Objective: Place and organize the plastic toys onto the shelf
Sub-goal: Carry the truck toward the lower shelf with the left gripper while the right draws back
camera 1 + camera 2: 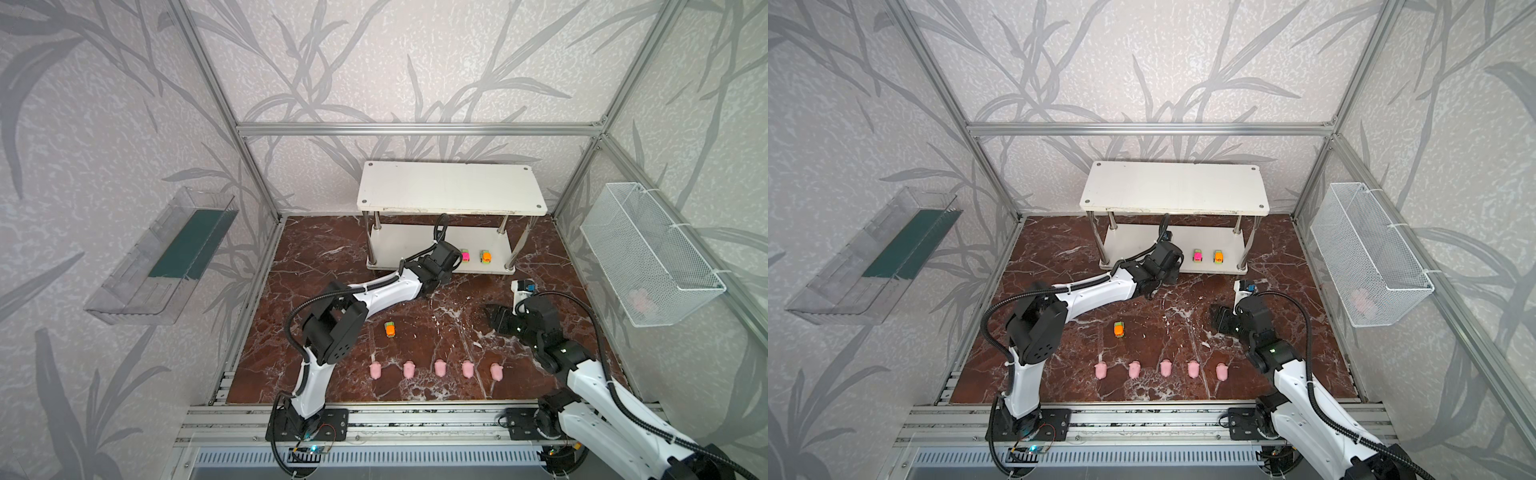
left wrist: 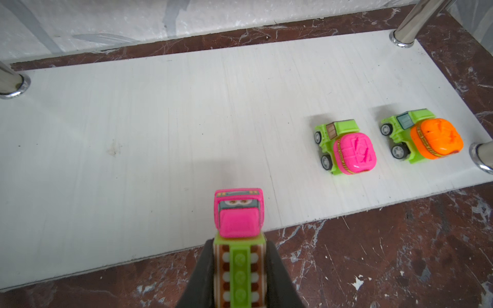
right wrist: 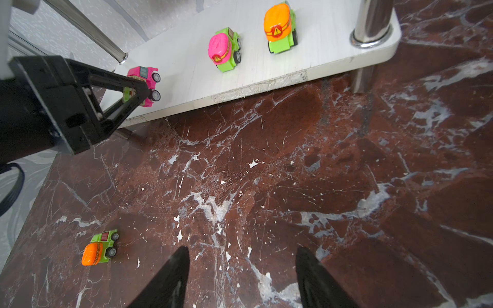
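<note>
My left gripper is shut on a pink toy car, whose nose is over the front edge of the white shelf's lower tier. From the right wrist view its wheels sit at that edge. Two green cars stand further right on the same tier, one pink-domed and one orange-domed. Another orange-domed car lies on the marble floor. Several pale-pink pigs stand in a row near the front. My right gripper hovers open over bare floor, holding nothing.
Chrome posts stand at the shelf's corners. A clear plastic tray hangs on the left wall. A white wire basket with something pink inside hangs on the right wall. Aluminium frame rails border the marble floor.
</note>
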